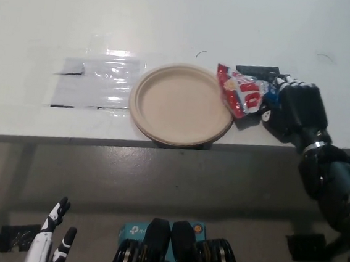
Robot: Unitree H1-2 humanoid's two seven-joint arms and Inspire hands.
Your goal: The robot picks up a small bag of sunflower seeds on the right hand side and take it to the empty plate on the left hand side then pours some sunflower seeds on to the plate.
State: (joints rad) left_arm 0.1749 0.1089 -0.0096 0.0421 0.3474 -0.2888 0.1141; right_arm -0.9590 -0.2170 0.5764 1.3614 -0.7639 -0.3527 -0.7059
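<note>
A small red, white and blue bag of sunflower seeds (pixel 241 92) is held by my black right hand (pixel 294 108), which is shut on its right end. The bag hangs tilted at the right rim of the beige paper plate (pixel 181 104), its red end over the rim. The plate holds nothing and sits at the white table's front edge. My white left hand (pixel 52 243) rests low at the bottom left, below the table, fingers apart and holding nothing.
A clear plastic sheet (pixel 99 83) is taped flat to the table left of the plate. A black marked patch (pixel 258 71) lies behind the bag. The table's front edge (pixel 99 141) runs across the middle; floor lies below.
</note>
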